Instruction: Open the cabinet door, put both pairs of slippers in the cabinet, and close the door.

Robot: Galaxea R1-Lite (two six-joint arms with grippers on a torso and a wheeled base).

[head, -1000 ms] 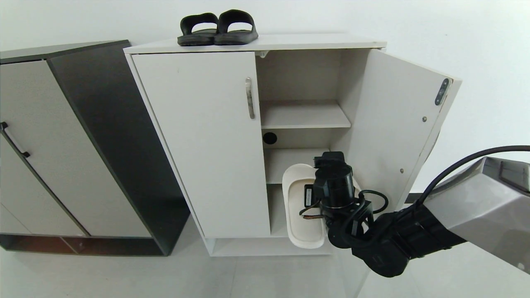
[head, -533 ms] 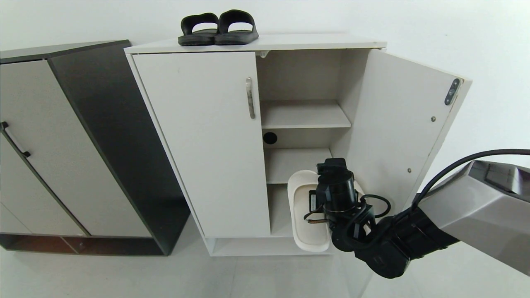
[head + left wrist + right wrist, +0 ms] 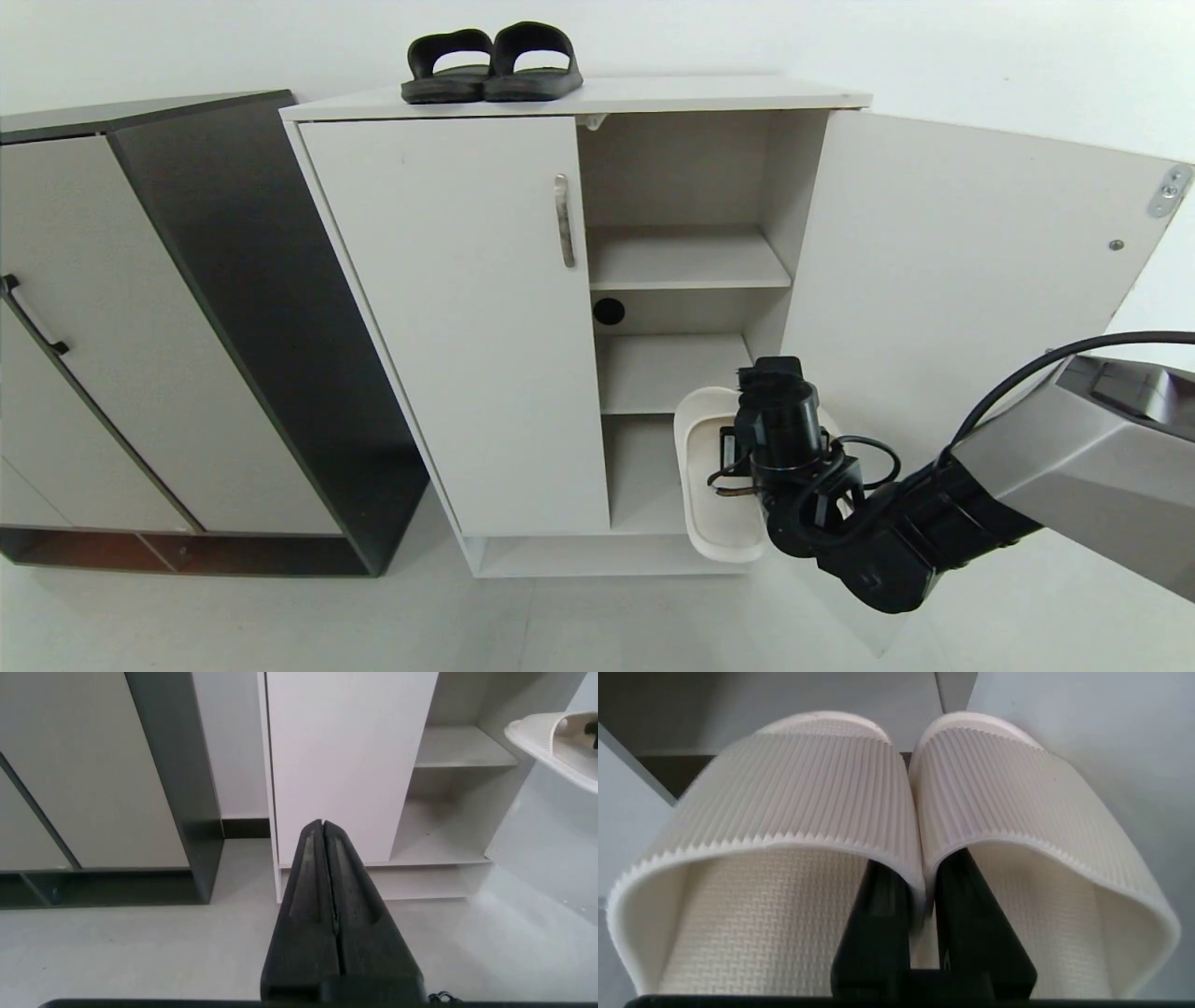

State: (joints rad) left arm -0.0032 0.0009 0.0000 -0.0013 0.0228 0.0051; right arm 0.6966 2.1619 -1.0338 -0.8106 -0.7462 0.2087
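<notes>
The white cabinet stands on a pale floor against a white wall, and a grey-fronted cabinet with dark sides stands just beside it on the robot's left. The white cabinet's right door is swung wide open, showing its inner face. The left door is closed and carries a vertical metal handle near its inner edge. Behind the open door are an upper shelf, a middle shelf and a bottom compartment. The pair of white slippers hangs in the air in front of this open half, close to the open door's inner face and level with the middle shelf and bottom compartment. Whether the toes have passed the cabinet's front edge cannot be told. The right gripper is clamped narrow on the two ribbed straps where the slippers meet side by side, with one black finger under each strap edge. The pair of black slippers sits side by side on the cabinet's top, above the closed door, well apart from the white pair. The left gripper is pressed fully together with nothing in it, low above the floor and facing the closed left door.
</notes>
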